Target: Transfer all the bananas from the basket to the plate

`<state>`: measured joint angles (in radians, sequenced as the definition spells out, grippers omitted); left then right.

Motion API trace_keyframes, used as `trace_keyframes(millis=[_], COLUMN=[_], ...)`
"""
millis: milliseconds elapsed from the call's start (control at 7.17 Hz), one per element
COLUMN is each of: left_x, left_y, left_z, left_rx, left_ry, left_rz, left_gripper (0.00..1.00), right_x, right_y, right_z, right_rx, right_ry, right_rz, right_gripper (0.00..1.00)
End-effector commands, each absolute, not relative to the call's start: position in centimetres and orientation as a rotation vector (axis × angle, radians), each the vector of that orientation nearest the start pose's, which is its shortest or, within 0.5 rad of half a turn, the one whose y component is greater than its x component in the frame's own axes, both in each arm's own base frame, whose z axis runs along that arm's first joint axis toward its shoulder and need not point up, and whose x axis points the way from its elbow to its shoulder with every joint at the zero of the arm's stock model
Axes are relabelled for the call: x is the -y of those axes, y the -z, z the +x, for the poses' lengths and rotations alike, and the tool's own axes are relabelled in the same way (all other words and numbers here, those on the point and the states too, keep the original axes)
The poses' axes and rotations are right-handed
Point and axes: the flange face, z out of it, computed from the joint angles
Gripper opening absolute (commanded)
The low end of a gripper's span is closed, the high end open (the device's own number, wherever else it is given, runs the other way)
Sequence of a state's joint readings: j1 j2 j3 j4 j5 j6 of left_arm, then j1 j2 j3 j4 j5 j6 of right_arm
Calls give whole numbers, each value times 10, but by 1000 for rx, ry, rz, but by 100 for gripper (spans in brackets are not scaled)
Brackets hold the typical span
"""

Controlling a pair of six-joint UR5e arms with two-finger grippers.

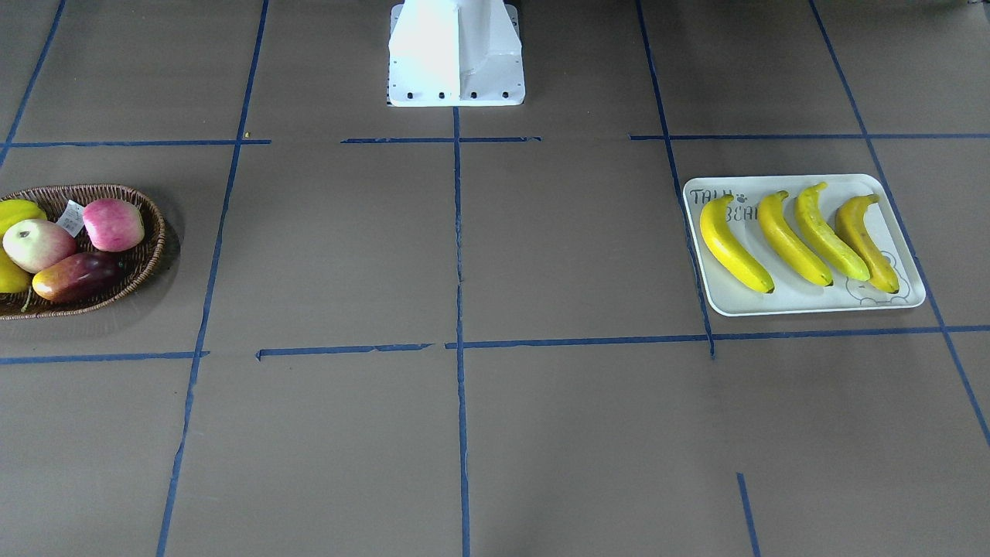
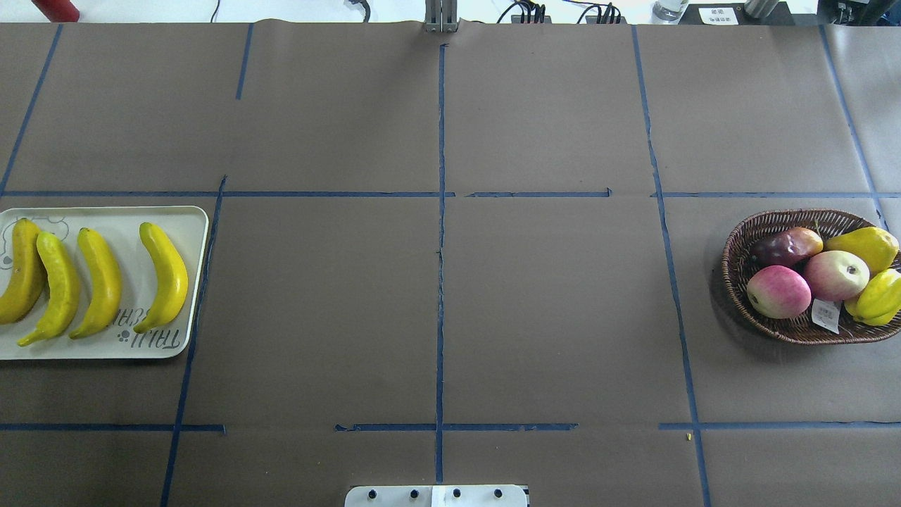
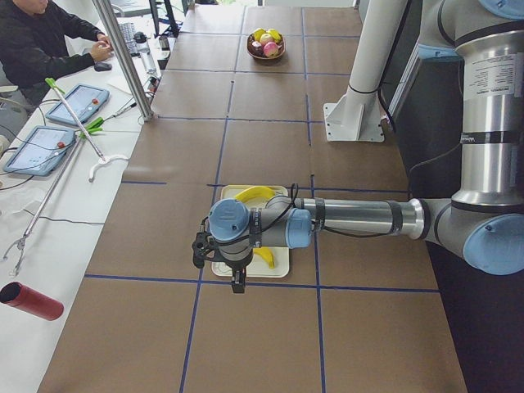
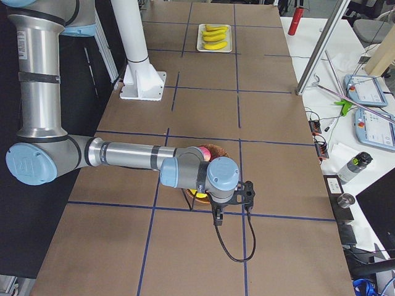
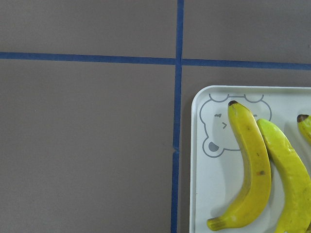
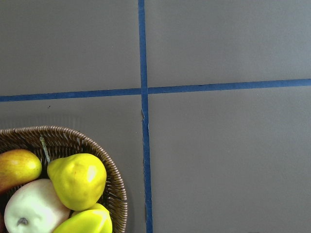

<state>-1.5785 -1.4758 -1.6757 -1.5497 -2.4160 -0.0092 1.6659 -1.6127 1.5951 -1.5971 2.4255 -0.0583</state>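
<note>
Well left of the white robot base (image 2: pixel 436 495), the smooth, pale, round-cornered plate (image 2: pixel 121 220) carried all four glossy curved bananas (image 2: pixel 165 278) side by side, its outer edge cut off. The left gripper (image 3: pixel 237 285) hung on that side, fingers wide apart. Well right of the base sat the oval woven wicker basket (image 2: pixel 739 243) with apples (image 2: pixel 778 291) and pears (image 2: pixel 866 246), rim clipped. The right gripper (image 4: pixel 216 221) hung there, fingers equally wide apart.
</note>
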Motion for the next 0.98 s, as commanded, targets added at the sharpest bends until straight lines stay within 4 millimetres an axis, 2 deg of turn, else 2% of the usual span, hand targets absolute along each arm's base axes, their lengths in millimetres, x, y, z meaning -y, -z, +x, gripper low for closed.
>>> trace_keyframes(millis=[0, 836], left_x=[450, 450], left_y=[-649, -649], left_z=[-62, -62], left_rx=[-845, -845], left_ry=[21, 20], left_rz=[-12, -11], left_gripper=[100, 100], right_x=[463, 467], right_y=[-663, -658], right_z=[103, 103], right_rx=[855, 856], right_ry=[-48, -48], right_rz=[29, 35], right_gripper=[100, 100])
